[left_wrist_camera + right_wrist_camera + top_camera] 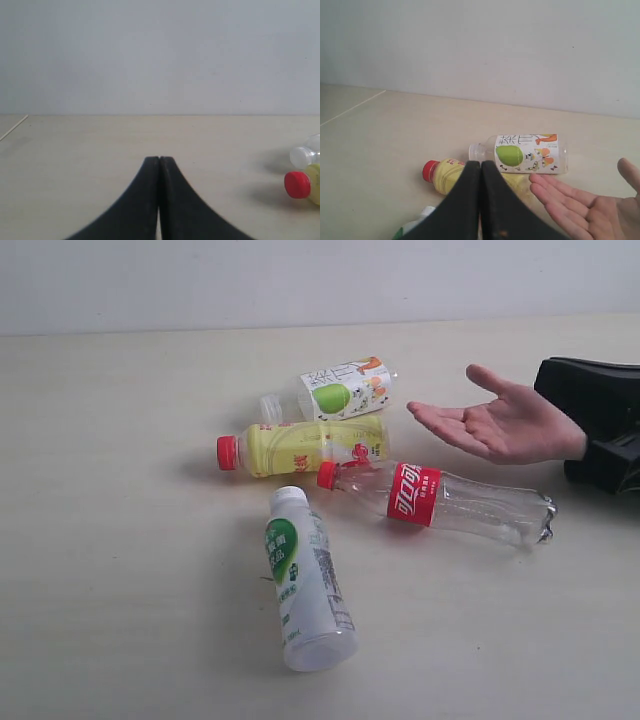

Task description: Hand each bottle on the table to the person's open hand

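Note:
Four bottles lie on their sides mid-table (120,540). The white bottle with a green label (305,580) is nearest. The clear Coca-Cola bottle (440,502) lies to its right. Behind them is the yellow bottle with a red cap (300,445), and the green-apple bottle (340,390) is farthest back. The person's open hand (500,425) waits palm up at the right. My left gripper (159,159) is shut and empty, left of the yellow bottle's cap (297,184). My right gripper (481,163) is shut and empty, short of the yellow bottle (447,175) and apple bottle (530,152), beside the hand (585,207).
A pale wall runs along the table's far edge. Bare tabletop spreads left of the bottles and in front of them. The white bottle's cap (417,222) peeks in low in the right wrist view. Only the right gripper shows plainly in the exterior view.

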Motion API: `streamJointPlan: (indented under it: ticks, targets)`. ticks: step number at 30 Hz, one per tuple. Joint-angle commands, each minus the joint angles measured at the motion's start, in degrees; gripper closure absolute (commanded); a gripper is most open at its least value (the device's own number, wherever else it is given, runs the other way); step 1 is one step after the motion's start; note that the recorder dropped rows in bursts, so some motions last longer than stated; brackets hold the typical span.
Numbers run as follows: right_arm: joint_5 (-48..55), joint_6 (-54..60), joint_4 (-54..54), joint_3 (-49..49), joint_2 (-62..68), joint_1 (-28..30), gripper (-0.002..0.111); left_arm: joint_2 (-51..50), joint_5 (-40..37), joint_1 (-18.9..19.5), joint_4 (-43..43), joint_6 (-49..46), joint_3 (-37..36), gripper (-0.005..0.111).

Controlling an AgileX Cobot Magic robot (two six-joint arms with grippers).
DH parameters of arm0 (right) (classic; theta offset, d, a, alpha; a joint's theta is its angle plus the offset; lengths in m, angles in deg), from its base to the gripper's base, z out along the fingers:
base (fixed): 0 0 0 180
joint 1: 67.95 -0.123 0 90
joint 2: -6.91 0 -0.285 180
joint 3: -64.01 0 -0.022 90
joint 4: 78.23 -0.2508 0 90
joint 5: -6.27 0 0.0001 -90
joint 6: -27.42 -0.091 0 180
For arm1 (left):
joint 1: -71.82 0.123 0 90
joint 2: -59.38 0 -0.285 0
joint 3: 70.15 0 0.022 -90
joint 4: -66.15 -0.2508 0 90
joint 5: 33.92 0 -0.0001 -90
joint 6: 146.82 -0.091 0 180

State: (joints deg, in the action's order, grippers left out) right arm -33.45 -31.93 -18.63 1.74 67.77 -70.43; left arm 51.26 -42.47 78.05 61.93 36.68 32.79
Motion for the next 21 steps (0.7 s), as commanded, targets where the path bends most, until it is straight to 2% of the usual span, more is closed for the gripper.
streamJointPlan:
  ticks: [1, 5, 8, 9, 11, 15, 21]
  targets:
    - [0.35, 0.02, -0.57, -0.28, -0.24, 0.12, 0.108, 0.34, 0.13, 0.14, -0.13, -0.04, -0.16, 0.105]
    - [-1.33, 0.14, -1.13, -0.28, -0.24, 0.12, 0.108, 0.34, 0.13, 0.14, -0.13, -0.04, -0.16, 0.105]
    - [-9.04, 0.27, -6.33, -0.17, 0.21, 0.12, 0.108, 0.34, 0.13, 0.14, -0.13, -0.04, -0.16, 0.105]
    - [-13.54, 0.42, -5.77, 0.58, 0.59, 0.12, 0.108, 0.34, 0.13, 0.14, -0.13, -0.04, -0.16, 0.105]
    - [-15.15, -2.92, -1.66, 3.35, 1.87, -0.97, 0.108, 0.34, 0.13, 0.14, -0.13, -0.04, -0.16, 0.105]
    - [-4.53, -12.01, 7.19, 11.05, 5.44, -6.32, 0.108, 0.34, 0.13, 0.14, -0.13, -0.04, -0.16, 0.105]
    - [6.74, -12.54, 8.50, 17.30, 13.16, -17.09, 0.108, 0.34, 0.13, 0.14, -0.13, -0.04, -0.16, 0.105]
